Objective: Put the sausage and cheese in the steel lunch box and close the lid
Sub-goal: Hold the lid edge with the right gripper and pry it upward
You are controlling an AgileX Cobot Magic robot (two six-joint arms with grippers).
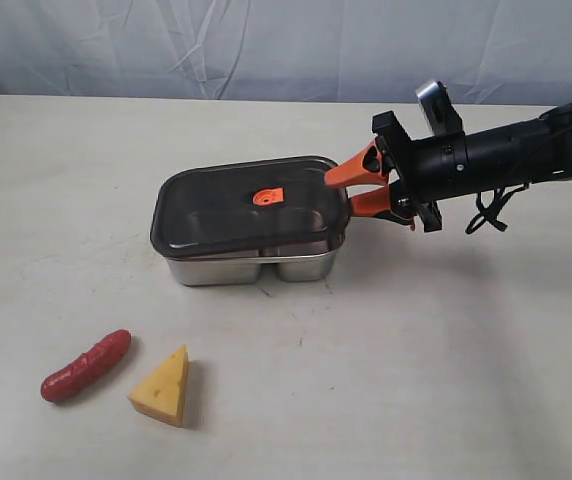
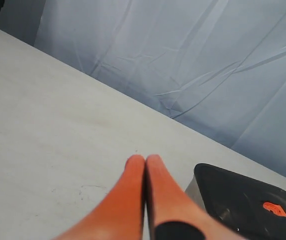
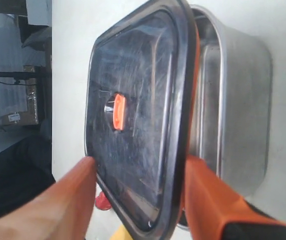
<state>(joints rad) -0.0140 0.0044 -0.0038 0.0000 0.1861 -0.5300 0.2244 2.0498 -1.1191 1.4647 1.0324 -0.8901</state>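
Lunch box [image 1: 251, 268] sits mid table [image 1: 446, 350]. Lid [image 1: 226, 210] is on top of it and covers both compartments, so the opening is blocked. The lid isn't seated: its 3 o'clock end rides above the rim, and the right wrist view shows the orange seal and a strip of steel inside wall in the gap. The orange valve [image 1: 267, 197] is at lid centre.

Right claw [image 1: 361, 187] is at 3 o'clock of the box with its fingers part open, one above the lid's edge and one below. The lid edge sits between them. Can't tell if either finger presses on it; doesn't look clamped. Right arm [image 1: 506, 150] comes in from 3 o'clock with a loose black cable [image 1: 486, 210] hanging under it.

Sausage [image 1: 86, 365] lies on the table at 7 o'clock of the box, well apart from it. Cheese [image 1: 163, 386] is just beside the sausage on its 3 o'clock side, not touching, standing on a flat side.

Left claw [image 2: 144, 162] is out of the exterior view. Its wrist view shows the fingers pressed together with nothing between them, over the table, and a lid corner close by. Wrinkled grey-blue cloth [image 1: 266, 45] runs along the 12 o'clock table edge.
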